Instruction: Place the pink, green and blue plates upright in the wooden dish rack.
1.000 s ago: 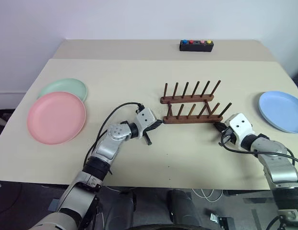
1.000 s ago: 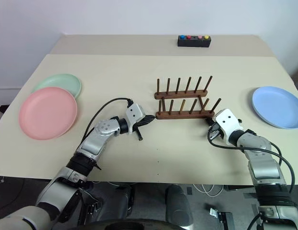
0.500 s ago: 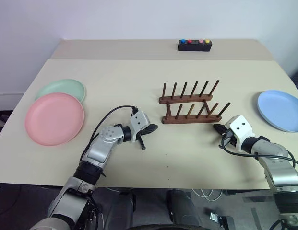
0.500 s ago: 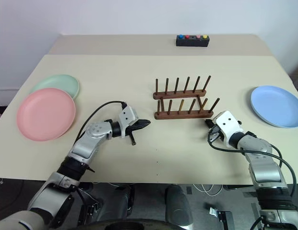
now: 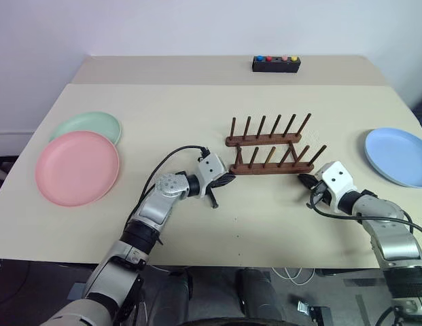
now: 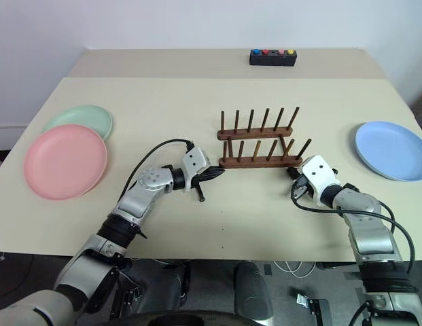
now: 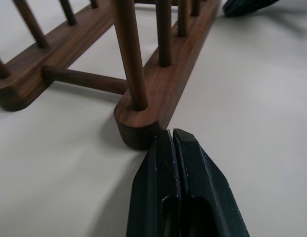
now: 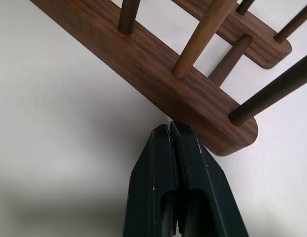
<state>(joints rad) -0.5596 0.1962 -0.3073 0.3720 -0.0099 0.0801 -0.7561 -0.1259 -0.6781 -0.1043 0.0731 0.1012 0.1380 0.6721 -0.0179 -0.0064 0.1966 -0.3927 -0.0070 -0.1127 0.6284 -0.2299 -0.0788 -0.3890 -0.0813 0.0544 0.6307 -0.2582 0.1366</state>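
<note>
Two abutting beige tables (image 5: 197,224), white wall (image 5: 197,27)

Beige table (image 5: 197,109) w/ rack (image 5: 270,146), 3 plates (image 5: 77,168), button box (image 5: 276,64).

A beige desk (image 5: 197,102) is set against a plain white wall (image 5: 197,27) — a second, narrower tabletop is butted to its far edge. Dark floor is seen below its near edge.

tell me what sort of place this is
Probably a robot test bench, not a kitchen: a bare beige table against a plain wall, a small black box with coloured buttons, and staged plastic plates beside a wooden dish rack.
</note>
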